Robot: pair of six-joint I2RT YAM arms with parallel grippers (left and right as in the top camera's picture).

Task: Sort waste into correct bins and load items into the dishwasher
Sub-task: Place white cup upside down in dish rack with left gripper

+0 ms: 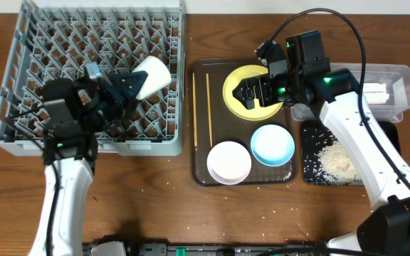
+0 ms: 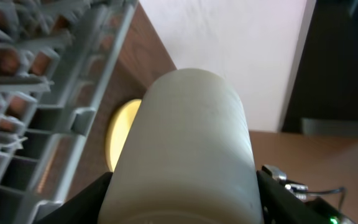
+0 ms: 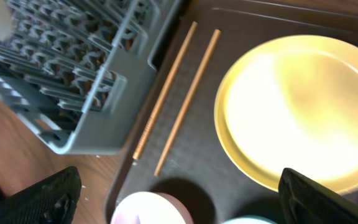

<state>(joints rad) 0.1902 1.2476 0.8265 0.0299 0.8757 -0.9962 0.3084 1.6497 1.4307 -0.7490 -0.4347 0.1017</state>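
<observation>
Over the right-hand part of the grey dish rack (image 1: 62, 43), the small pale cup (image 1: 151, 75) is held by the left gripper (image 1: 127, 87), whose fingers are closed on the cup's base end. The cup is carried on its side. Its long axis runs from the gripper up and to the right, towards the rack's right rim, and its far end is raised above the pegs. The pegs lie directly beneath, so the coming move is judged to be a downward one, with the cup tipped to seat between them. The right gripper (image 1: 256, 91) is seen spread wide and empty above the yellow plate (image 1: 230, 92) on the dark brown serving tray (image 1: 199, 171). The two chopsticks (image 1: 208, 107) lie just to the plate's left.
</observation>
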